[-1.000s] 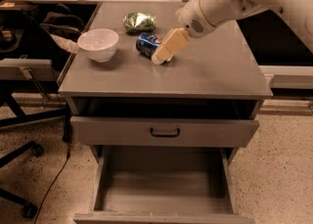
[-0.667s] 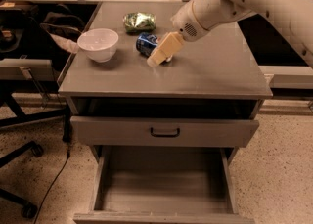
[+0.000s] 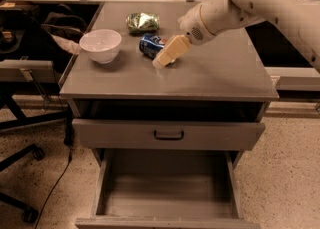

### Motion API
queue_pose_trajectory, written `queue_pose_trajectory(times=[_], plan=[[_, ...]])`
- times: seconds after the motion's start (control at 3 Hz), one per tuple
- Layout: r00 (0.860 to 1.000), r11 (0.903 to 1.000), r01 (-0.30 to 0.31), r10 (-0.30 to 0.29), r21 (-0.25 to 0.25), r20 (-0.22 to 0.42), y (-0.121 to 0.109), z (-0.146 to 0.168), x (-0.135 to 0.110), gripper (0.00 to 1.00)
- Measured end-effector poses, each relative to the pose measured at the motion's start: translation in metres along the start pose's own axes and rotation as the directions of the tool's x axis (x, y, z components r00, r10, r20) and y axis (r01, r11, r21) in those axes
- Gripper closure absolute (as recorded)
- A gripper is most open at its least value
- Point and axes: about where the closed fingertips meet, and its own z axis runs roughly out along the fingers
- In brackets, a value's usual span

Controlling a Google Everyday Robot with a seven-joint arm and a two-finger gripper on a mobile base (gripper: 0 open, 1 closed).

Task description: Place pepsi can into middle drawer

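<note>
Find the pepsi can lying on its side near the back of the cabinet top, between the white bowl and the tan gripper, just in front of the green snack bag. Note the gripper low over the top, right against the can's right end, angled down and to the left from the white arm; cannot tell whether spread or pressed together, but nothing is gripped yet. Judged from this, treat the step as the grasp. Straddle the can across its round body rather than its silver ends, and close gently, since a can on its side probably rolls away from a one-sided push. Keep clear of the bag and the bowl. Lift well above the top before swinging forward, then lower past the shut drawer front with its dark handle into the middle drawer, pulled out below with a bare grey floor. Release low and near the centre to stop any rolling. Count one can, one bowl, one snack bag, one gripper, one open drawer, one shut drawer front.
</note>
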Motion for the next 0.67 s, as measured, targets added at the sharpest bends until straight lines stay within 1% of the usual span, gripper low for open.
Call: queue_pose_trajectory(times=[0.33, 0.67], plan=[[1.000, 0.9993, -0.016, 0.016, 0.035, 0.006, -0.019, 0.013, 0.000, 0.00], [1.000, 0.9992, -0.023, 0.024, 0.032, -0.003, -0.040, 0.033, 0.000, 0.00]])
